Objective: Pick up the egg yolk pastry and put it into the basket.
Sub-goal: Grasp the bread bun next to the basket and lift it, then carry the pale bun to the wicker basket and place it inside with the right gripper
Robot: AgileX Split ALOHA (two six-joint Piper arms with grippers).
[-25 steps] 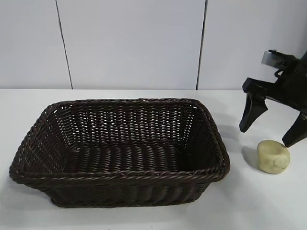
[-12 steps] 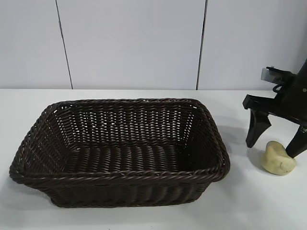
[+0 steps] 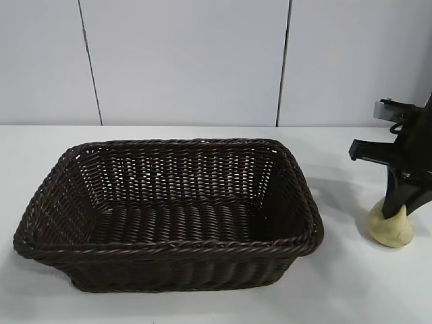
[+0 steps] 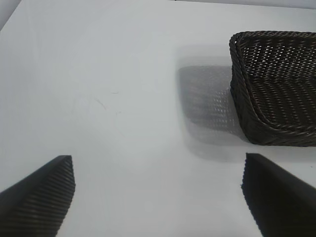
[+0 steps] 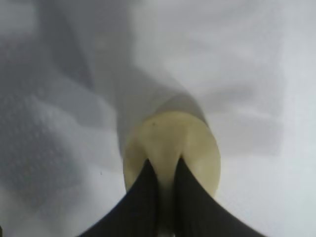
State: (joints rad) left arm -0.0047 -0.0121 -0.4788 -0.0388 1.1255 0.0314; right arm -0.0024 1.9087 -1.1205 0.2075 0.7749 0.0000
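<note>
**Entry: one pastry, one basket, two grippers**

Exterior view. Egg yolk pastry [image 3: 390, 228]: one; pale yellow, matte, soft lump pinched up into a peak at the top. It sits on the white table [image 3: 351, 290], to the right of the basket [image 3: 169, 209] and apart from it. Right gripper [image 3: 398, 210]: one; points down, fingers drawn together on the pastry's peak. Basket: one; dark brown wicker, rectangular, braided rim, nothing inside.

Left wrist view. Left gripper [image 4: 158, 197]: one; fingers spread wide, over bare table short of the basket's [image 4: 276, 89] corner.

Right wrist view. Pastry [image 5: 170, 143] bulges round either side of the two dark fingertips [image 5: 145, 197], which pinch a thin ridge of it.
</note>
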